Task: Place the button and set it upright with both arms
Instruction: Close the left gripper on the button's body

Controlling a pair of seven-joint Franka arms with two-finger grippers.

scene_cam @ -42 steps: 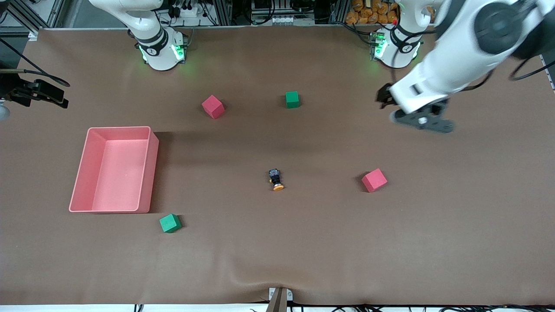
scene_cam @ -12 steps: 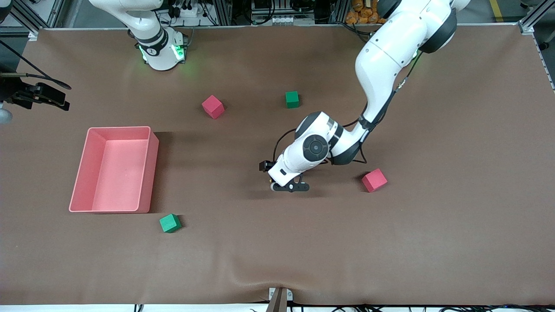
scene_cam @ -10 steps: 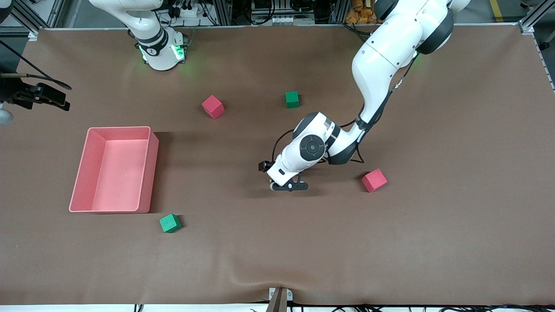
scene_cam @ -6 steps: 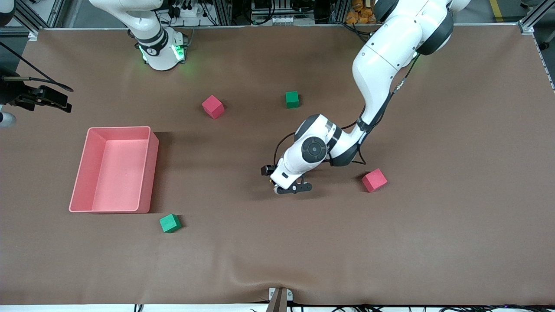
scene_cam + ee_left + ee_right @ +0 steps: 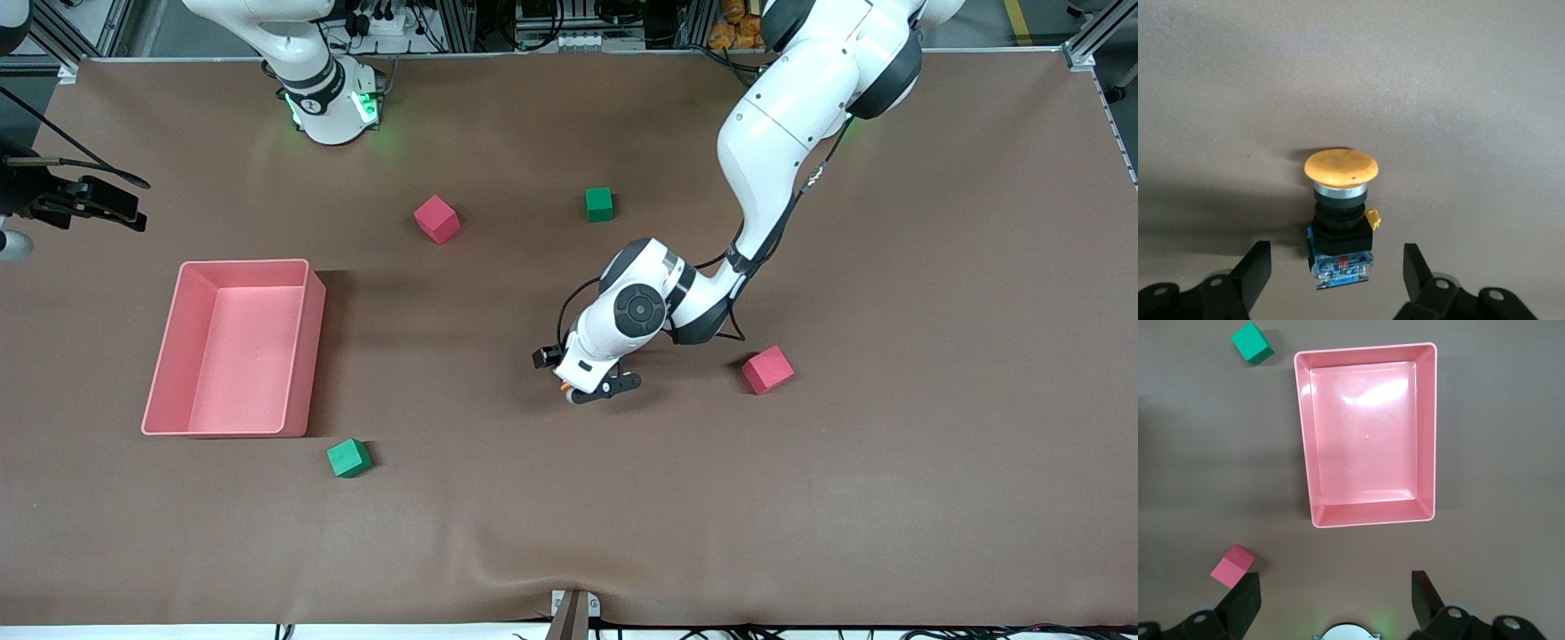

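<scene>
Left wrist view shows the button [image 5: 1341,217] lying on its side on the tabletop [image 5: 1458,93], orange cap pointing away from the camera, body between the two fingers of the left pincer [image 5: 1338,277], which stand wide apart and touch nothing. Front view places that left pincer [image 5: 594,388] low over the middle of the tabletop [image 5: 889,498], with only a sliver of the button [image 5: 564,388] visible at its edge. Likely step: closing on the body to lift and turn it. Risks, as a judgement: a round body may roll or squirt out if the fingers close off-centre; a grip on the cap rather than the body could tip it back over on release. Right pincer [image 5: 1338,603] waits high over the pink bin [image 5: 1368,433], fingers apart, empty. Brown matte cloth covers the surface, slightly rumpled at the near edge. Pink bin [image 5: 233,348] sits toward the right arm's end; red cube [image 5: 768,370] near the button toward the left arm's end; green cube [image 5: 348,458] nearer the camera; another red cube [image 5: 436,219] and green cube [image 5: 599,204] farther off. Metal framing and cables line the room above the bases.
</scene>
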